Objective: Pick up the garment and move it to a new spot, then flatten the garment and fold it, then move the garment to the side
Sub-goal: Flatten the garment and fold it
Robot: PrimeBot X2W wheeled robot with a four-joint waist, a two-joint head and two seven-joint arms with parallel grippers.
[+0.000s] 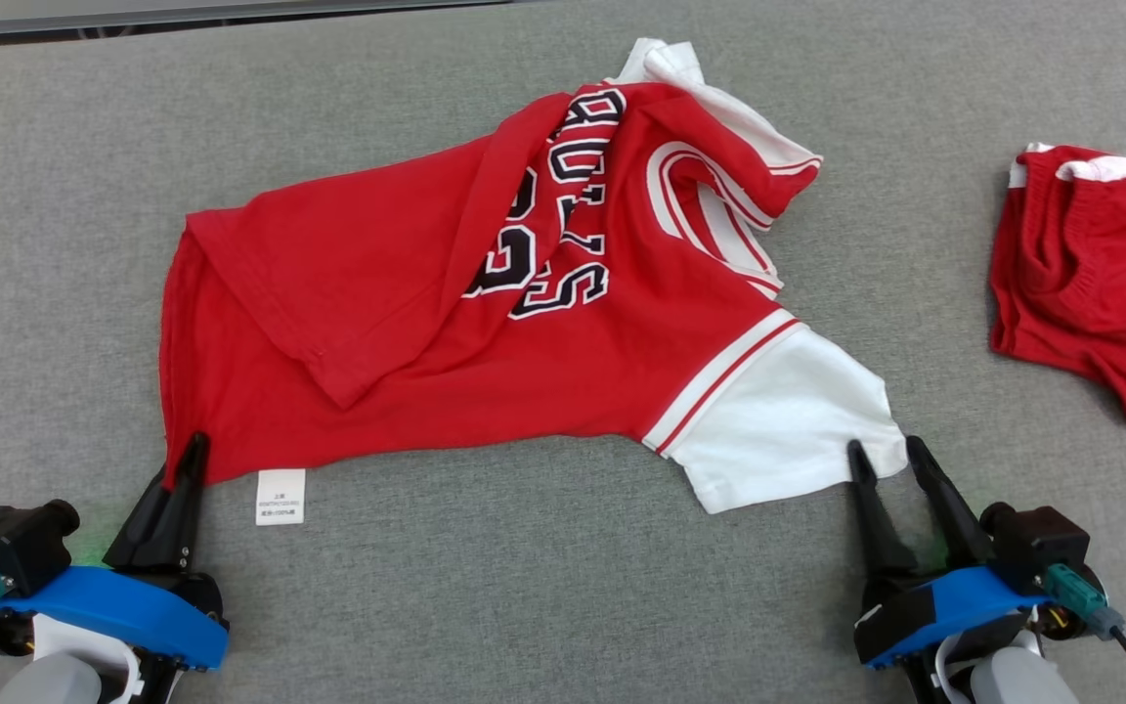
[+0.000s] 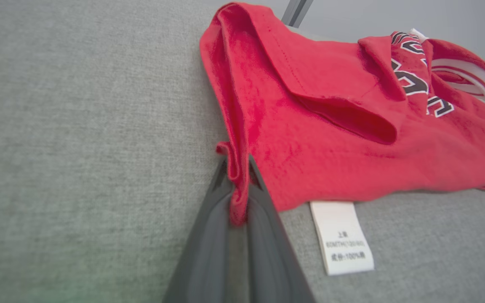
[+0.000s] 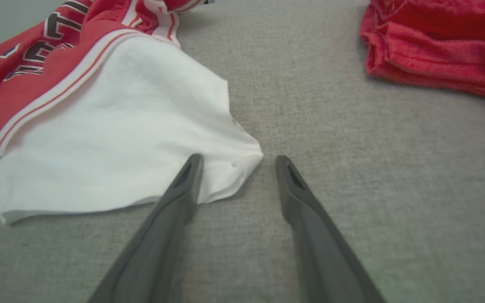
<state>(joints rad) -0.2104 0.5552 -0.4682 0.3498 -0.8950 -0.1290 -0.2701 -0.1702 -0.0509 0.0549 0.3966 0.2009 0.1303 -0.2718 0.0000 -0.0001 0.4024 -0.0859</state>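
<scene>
1. Two tools sit closest to you, low on the gray bench. You have one left tool and one right tool.
2. You can count two red clothes. One is the big red shirt in the middle, with black and white letters on it. One is a second red cloth on the right side, well apart from the red shirt.
3. Your red shirt has two white sleeves. One, the near sleeve, lies flat by your right tool. One, the far sleeve, is bunched up at the back.
4. You can see one white label. It pokes out from the near edge of the red shirt, just beside your left tool.
5. Your left tool is clenched. It pinches the near left corner of the red shirt, and red cloth is squeezed between its two fingers.
6. Your right tool is released, with its two fingers apart. The tip of the near sleeve lies between them. One finger touches the sleeve edge. The other finger is over bare bench just beside it.
7. Your red shirt lies wrinkled, with one flap folded over on top. It reaches from one tool across to the other.
</scene>
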